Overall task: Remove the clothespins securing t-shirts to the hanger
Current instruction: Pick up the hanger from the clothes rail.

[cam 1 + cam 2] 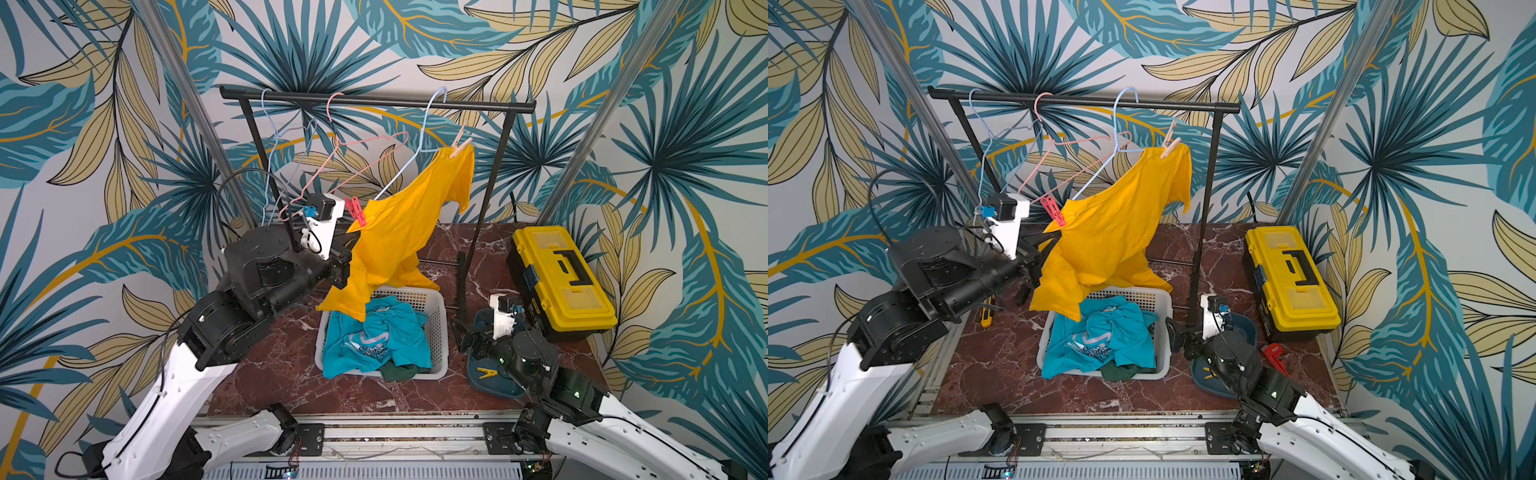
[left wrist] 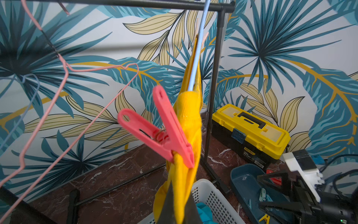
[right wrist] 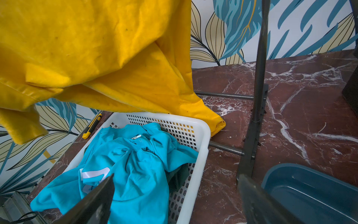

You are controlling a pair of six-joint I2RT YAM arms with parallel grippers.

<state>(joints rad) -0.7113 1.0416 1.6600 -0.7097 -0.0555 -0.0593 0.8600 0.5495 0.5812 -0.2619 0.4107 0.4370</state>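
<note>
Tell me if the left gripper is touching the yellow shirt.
Touching. The left wrist view shows the left gripper shut on a fold of the yellow shirt, cloth pinched between its jaws, near the pink clothespin.

On blue hanger (image 1: 422, 129), yellow t-shirt (image 1: 399, 232) clipped by pink clothespin (image 1: 355, 210) and peach clothespin (image 1: 460, 145); turquoise t-shirt (image 1: 374, 336) in basket (image 1: 439, 332).
</note>
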